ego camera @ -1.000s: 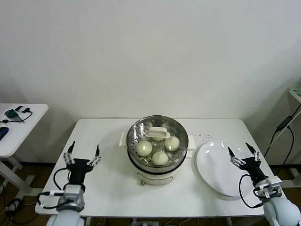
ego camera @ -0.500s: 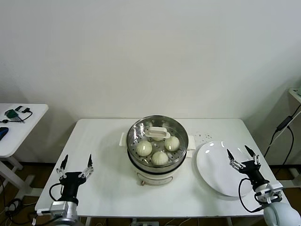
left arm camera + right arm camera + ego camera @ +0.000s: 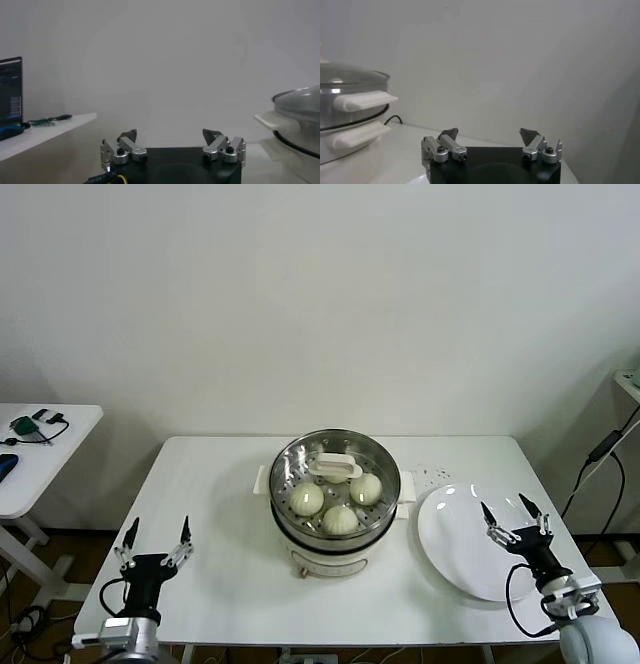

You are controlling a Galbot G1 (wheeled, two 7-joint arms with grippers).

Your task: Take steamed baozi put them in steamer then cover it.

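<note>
The steamer (image 3: 335, 494) stands at the centre of the white counter (image 3: 230, 484), with the cover (image 3: 335, 476) on it. Through the glass, pale round steamed baozi (image 3: 307, 499) are seen. The left gripper (image 3: 154, 535), spread, is at 8 o'clock; the right gripper (image 3: 514, 515), spread, at 4 o'clock over a white plate (image 3: 460, 544).

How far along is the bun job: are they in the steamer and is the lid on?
It looks finished. The buns sit in the steamer, and the glass lid covers it. Nothing is in hand: the left tool and right tool are open and empty at the table's near corners, the right above the white plate. Nothing visibly remains.
</note>
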